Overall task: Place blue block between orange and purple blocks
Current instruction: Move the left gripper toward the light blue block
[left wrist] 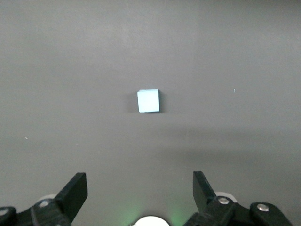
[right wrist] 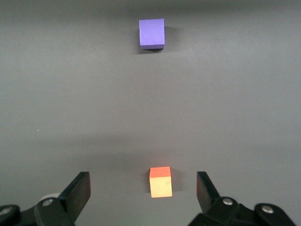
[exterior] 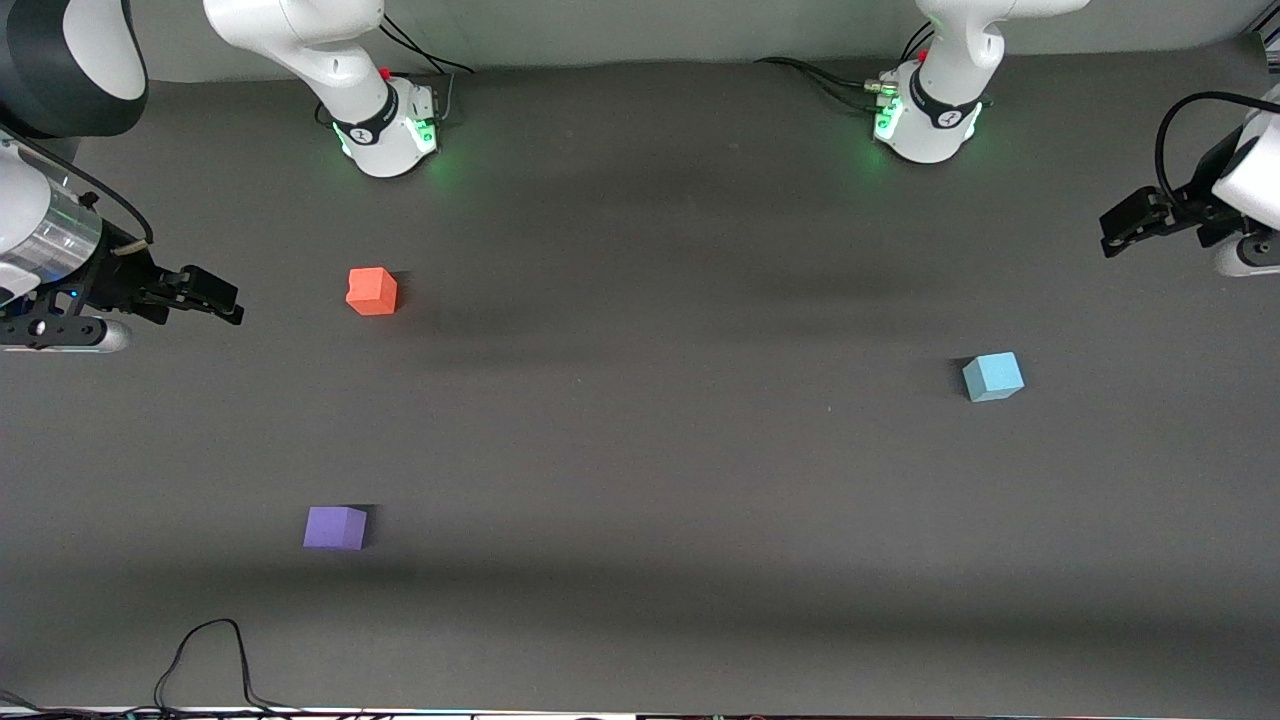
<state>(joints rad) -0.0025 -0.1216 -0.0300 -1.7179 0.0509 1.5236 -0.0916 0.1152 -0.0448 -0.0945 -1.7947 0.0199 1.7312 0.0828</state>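
The blue block [exterior: 993, 377] is a light sky-blue cube lying alone on the dark table toward the left arm's end; it also shows in the left wrist view [left wrist: 148, 100]. The orange block [exterior: 372, 291] and the purple block [exterior: 335, 527] lie toward the right arm's end, the purple one nearer the front camera, with a wide gap between them. Both show in the right wrist view, orange [right wrist: 161, 182] and purple [right wrist: 152, 33]. My left gripper [exterior: 1112, 232] [left wrist: 139, 186] is open and empty, up over the table's end. My right gripper [exterior: 222, 298] [right wrist: 143, 188] is open and empty, up beside the orange block.
The two arm bases [exterior: 385, 130] [exterior: 930, 120] stand at the table's back edge with cables beside them. A black cable loop [exterior: 210, 655] lies at the table's front edge, near the purple block. The table top [exterior: 660, 420] is dark grey.
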